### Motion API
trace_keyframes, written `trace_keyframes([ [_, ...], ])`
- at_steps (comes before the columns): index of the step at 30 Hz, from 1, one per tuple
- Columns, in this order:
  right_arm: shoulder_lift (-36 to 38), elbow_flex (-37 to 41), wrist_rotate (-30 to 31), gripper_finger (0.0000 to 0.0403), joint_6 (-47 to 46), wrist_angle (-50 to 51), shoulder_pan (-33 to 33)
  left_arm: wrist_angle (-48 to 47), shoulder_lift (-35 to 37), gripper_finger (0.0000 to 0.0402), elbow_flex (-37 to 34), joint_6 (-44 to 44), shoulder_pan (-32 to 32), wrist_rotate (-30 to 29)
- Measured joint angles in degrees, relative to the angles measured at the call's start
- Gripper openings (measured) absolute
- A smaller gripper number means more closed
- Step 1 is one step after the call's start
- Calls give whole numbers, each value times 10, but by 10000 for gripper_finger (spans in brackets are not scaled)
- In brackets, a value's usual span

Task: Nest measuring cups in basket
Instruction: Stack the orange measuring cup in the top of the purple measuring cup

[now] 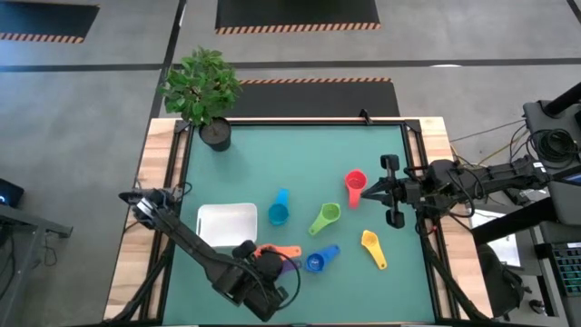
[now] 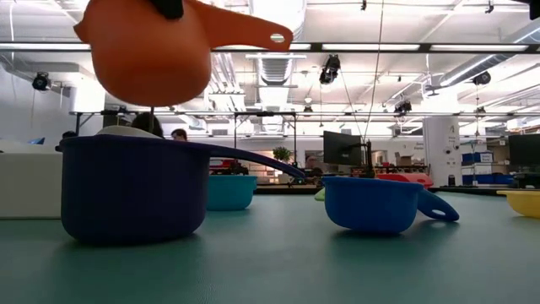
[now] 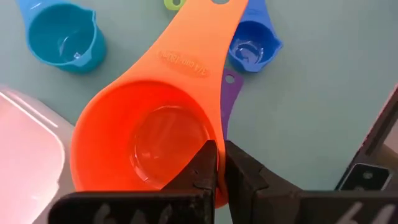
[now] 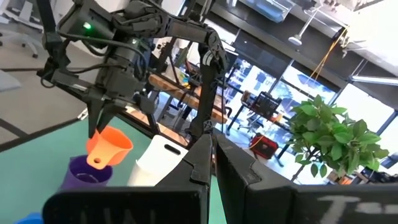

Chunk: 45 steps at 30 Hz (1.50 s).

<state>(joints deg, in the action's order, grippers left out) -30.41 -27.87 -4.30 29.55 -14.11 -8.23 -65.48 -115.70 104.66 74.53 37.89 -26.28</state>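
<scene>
The plant pot (image 1: pixel 215 134) stood at the far left corner of the table (image 1: pixel 272 163); the basket (image 1: pixel 227 222) lay at the front left; just right of it the left gripper (image 3: pixel 221 168) held a raised cup (image 3: pixel 149 143) over a lower cup (image 2: pixel 135 190); five more cups (image 1: pixel 327 216) lay spread to the right, the farthest cup (image 1: pixel 355 182) just beside the right gripper (image 1: pixel 367 192).

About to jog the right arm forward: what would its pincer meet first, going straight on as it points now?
Likely the red cup, just ahead of the shut right pincer in the high view. How high the pincer hangs is unclear, so it might pass over.
</scene>
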Motion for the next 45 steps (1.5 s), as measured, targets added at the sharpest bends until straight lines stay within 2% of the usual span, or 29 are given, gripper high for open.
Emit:
trace_keyframes([
  [6,0,0,0,9,12,-9,0,0,-15,0,3,28,3,9],
  [13,0,0,0,9,5,-16,0,-21,-23,0,7,28,6,8],
  [31,0,0,-1,9,-4,-12,0,-8,-39,0,6,27,9,13],
  [45,0,0,-1,9,-4,-12,0,1,-53,24,5,25,9,12],
])
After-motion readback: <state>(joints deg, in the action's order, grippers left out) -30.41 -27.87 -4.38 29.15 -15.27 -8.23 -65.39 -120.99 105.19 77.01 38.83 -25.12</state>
